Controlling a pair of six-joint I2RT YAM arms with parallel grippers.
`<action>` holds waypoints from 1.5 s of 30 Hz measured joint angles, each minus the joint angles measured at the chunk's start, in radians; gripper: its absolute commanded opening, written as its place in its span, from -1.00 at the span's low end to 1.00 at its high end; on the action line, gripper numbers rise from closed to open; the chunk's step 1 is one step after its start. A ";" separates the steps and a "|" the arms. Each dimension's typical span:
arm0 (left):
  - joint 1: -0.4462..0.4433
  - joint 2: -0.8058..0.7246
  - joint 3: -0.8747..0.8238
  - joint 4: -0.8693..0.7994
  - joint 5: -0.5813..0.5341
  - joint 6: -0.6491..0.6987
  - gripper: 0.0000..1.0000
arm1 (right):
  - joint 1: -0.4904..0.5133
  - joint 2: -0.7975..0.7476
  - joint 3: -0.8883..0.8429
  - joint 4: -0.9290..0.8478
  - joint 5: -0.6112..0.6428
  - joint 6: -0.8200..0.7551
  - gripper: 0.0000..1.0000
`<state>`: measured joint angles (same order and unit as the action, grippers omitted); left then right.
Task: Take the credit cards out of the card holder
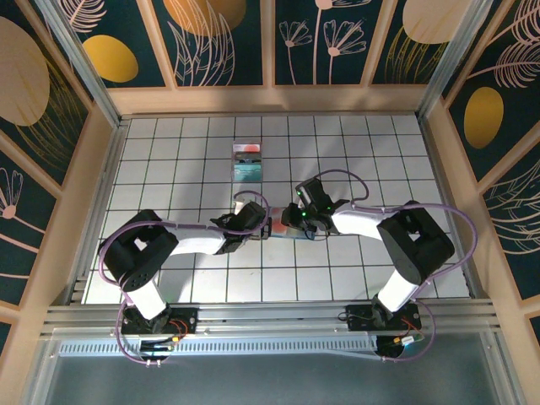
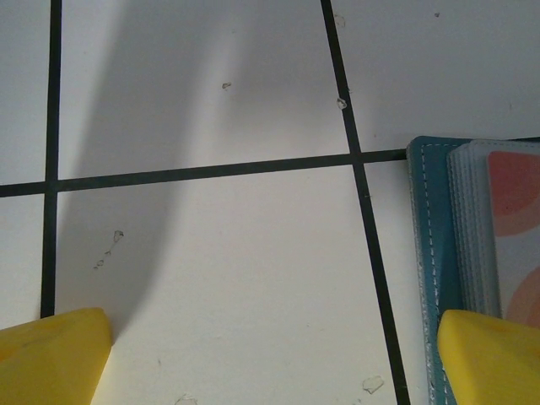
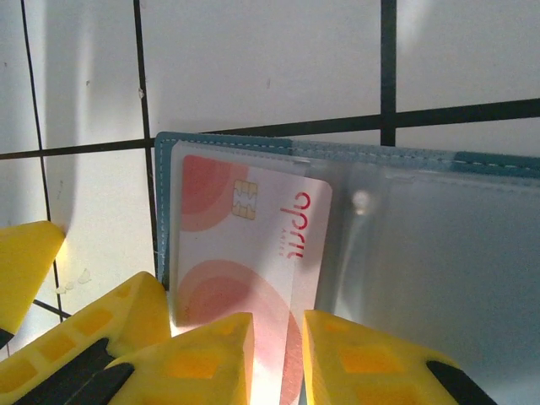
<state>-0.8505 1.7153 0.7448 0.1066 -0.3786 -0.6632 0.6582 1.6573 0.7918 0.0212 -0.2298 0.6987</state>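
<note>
card holder (image 3: pixel 354 245) lies open, flat on tiled table (image 1: pixel 169 169) | right gripper (image 3: pixel 278 359) slightly open over credit card (image 3: pixel 245 253) at holder's near edge | left gripper (image 2: pixel 270 359) spread wide, empty, one fingertip (image 2: pixel 489 354) over holder's edge

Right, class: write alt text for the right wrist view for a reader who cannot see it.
A salmon-red credit card with a chip sits in a clear sleeve of an open teal card holder on white tiles. The right gripper has its yellow jaws slightly open over the card's near edge.
</note>
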 measured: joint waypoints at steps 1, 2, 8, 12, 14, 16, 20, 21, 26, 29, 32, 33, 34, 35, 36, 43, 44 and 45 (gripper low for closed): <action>0.000 0.000 0.000 0.000 0.000 0.000 0.98 | 0.000 0.002 0.000 0.003 -0.001 0.000 -0.54; 0.000 0.000 0.001 -0.002 0.000 0.000 0.98 | 0.000 0.003 0.000 0.003 -0.001 0.002 -0.54; 0.000 0.001 0.002 -0.004 0.000 0.000 0.97 | 0.000 0.004 0.000 0.006 0.000 0.017 -0.52; 0.000 0.001 0.002 -0.006 -0.003 0.000 0.98 | 0.000 0.004 0.000 0.006 0.001 0.018 -0.50; 0.000 0.001 0.002 -0.006 -0.003 0.000 0.98 | 0.000 0.002 -0.002 0.005 0.003 0.018 -0.50; 0.000 0.001 0.002 -0.006 -0.003 0.000 0.98 | 0.000 -0.001 -0.004 0.005 0.004 0.019 -0.50; 0.000 0.002 0.006 -0.012 -0.003 0.000 0.98 | -0.002 -0.002 -0.010 0.005 0.004 0.023 -0.50; 0.000 0.003 0.008 -0.014 -0.003 0.000 0.98 | -0.002 -0.002 -0.011 0.006 0.003 0.023 -0.51; 0.000 0.003 0.008 -0.015 -0.003 0.000 0.98 | -0.002 -0.002 -0.018 0.006 0.003 0.029 -0.50; 0.000 0.003 0.008 -0.015 -0.003 0.000 0.98 | -0.002 -0.002 -0.023 0.018 0.000 0.037 -0.51; 0.000 0.003 0.008 -0.015 -0.003 0.000 0.98 | -0.007 -0.002 -0.032 0.048 -0.014 0.042 -0.51; 0.000 0.003 0.008 -0.015 -0.003 0.000 0.98 | -0.011 -0.002 -0.039 0.060 -0.024 0.044 -0.52; 0.000 0.003 0.008 -0.015 -0.003 0.000 0.98 | -0.016 -0.002 -0.043 0.071 -0.033 0.045 -0.53; 0.000 0.003 0.009 -0.016 -0.003 0.000 0.98 | -0.021 -0.002 -0.050 0.085 -0.042 0.046 -0.53; 0.000 0.003 0.009 -0.016 -0.003 0.000 0.98 | -0.026 -0.002 -0.057 0.098 -0.053 0.048 -0.54; 0.000 0.005 0.009 -0.018 -0.003 0.000 0.98 | -0.052 -0.030 -0.123 0.216 -0.135 0.076 -0.61; 0.000 0.005 0.009 -0.018 -0.003 0.000 0.98 | -0.057 -0.039 -0.134 0.241 -0.150 0.082 -0.61; 0.000 0.005 0.009 -0.018 -0.003 0.000 0.97 | -0.061 -0.047 -0.145 0.265 -0.164 0.089 -0.61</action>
<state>-0.8509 1.7199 0.7540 0.0887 -0.3820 -0.6632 0.5972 1.6104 0.6468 0.2859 -0.3935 0.7872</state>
